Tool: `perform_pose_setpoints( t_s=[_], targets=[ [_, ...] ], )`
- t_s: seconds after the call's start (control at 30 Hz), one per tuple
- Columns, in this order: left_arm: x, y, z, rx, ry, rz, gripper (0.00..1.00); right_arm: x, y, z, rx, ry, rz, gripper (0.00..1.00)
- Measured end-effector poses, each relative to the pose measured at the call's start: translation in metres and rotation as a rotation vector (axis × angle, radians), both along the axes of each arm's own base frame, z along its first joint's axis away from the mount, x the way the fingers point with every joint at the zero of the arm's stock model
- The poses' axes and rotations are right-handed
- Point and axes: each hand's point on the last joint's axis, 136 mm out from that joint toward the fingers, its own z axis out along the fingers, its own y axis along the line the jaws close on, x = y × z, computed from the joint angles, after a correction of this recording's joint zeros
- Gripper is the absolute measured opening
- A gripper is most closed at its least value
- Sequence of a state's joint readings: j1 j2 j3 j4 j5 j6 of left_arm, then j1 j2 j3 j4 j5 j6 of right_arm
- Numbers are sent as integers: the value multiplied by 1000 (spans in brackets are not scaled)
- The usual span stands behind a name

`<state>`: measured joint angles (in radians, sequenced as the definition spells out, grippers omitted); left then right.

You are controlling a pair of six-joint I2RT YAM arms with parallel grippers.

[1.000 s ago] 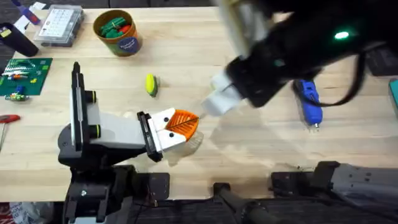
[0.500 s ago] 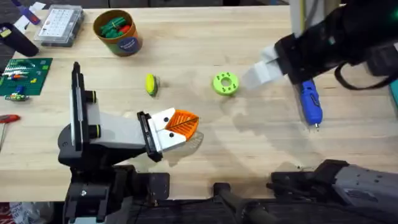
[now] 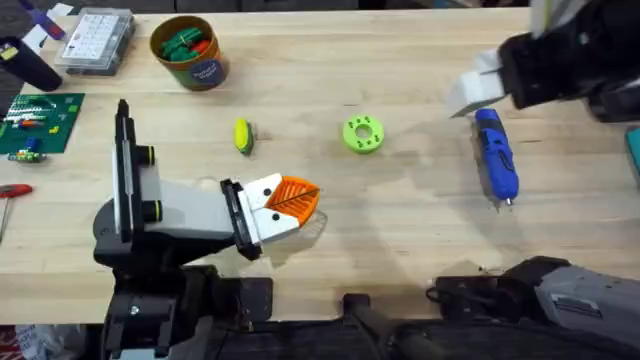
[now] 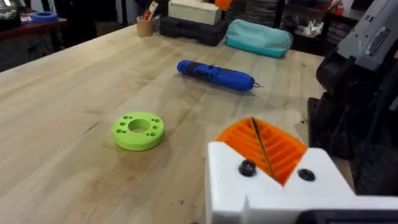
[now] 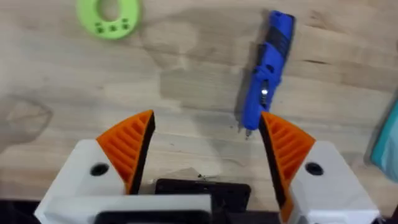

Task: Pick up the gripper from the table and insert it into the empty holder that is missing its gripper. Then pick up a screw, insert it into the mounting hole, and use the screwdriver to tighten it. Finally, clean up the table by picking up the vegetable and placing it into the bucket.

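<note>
So the right gripper (image 5: pixel 208 146) is spread wide with nothing between its orange pads (image 5: pixel 127 146), hanging over the far right part of the table (image 3: pixel 400 240). Right under it lies the blue screwdriver (image 3: pixel 496 166), flat on the wood with its metal tip toward the near edge, and not touched by anything. Just left of that, on its own, sits the lime-green ring (image 3: pixel 362 134), lying flat with its holes facing up.

Further left is the little yellow vegetable (image 3: pixel 242 136), green end included, alone on the wood. Nearer the front edge is the left arm, reaching toward the middle from its black base, and the orange ribbed gripper (image 3: pixel 292 198) on its white block is seated at the black end bracket. That's the left arm's own gripper (image 4: pixel 261 155); its fingers are shut.

Back left corner has the orange-brown bucket (image 3: pixel 190 52) with red and green bits inside, next to a clear compartment box (image 3: pixel 95 40).
</note>
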<state>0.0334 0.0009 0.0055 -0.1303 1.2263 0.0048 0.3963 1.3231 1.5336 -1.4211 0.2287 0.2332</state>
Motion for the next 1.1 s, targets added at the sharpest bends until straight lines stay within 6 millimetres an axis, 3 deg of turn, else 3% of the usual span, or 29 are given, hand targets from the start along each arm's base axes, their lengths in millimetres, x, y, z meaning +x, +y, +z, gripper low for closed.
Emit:
perform_pose_setpoints(
  t_s=[0.2,0.4,0.67,1.1],
  targets=[
    [0,0,0,0,0,0,4,7,-61,-35,-51,54,-210,996],
    [0,0,0,0,0,0,4,18,-99,-56,-43,46,-296,996],
    [0,0,0,0,-1,0,4,27,-120,-73,55,87,-272,996],
    [0,0,0,0,0,0,4,48,-112,-148,202,314,-180,941]
  ],
)
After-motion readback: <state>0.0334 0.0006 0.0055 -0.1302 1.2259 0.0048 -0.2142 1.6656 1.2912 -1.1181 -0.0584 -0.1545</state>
